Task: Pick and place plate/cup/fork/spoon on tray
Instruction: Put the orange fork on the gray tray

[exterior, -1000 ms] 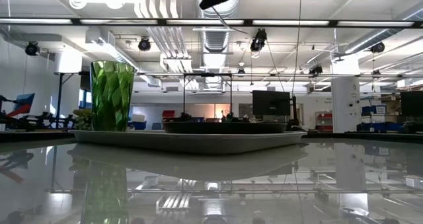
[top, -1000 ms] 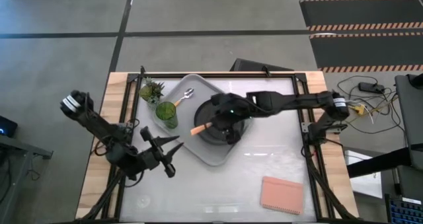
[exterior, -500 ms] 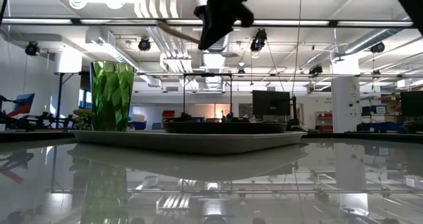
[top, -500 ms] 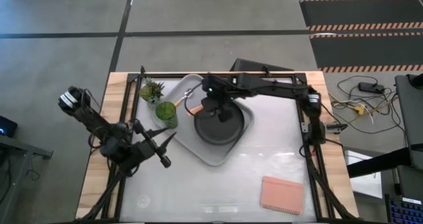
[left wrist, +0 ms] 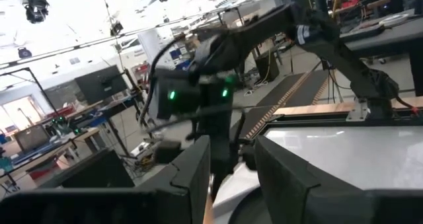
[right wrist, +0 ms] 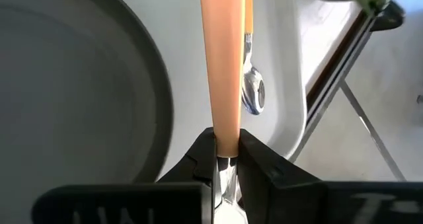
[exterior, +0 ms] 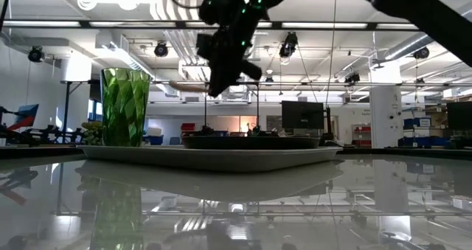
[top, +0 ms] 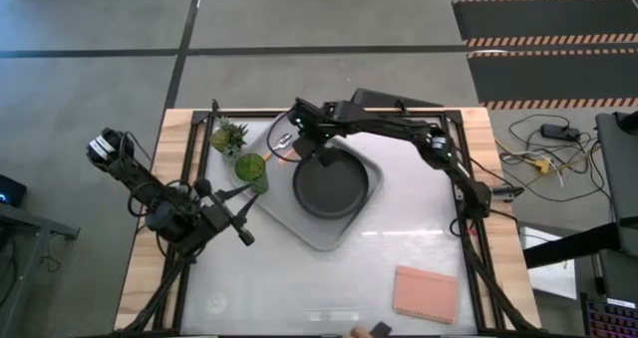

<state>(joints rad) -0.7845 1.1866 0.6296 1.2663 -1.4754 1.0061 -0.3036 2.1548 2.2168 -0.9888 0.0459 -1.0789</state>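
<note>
The right gripper pinches the fork by its smooth orange handle above the rounded grey tray, beside the matte black plate. A shiny spoon lies beneath. The left gripper waits open near the faceted green cup.
</note>
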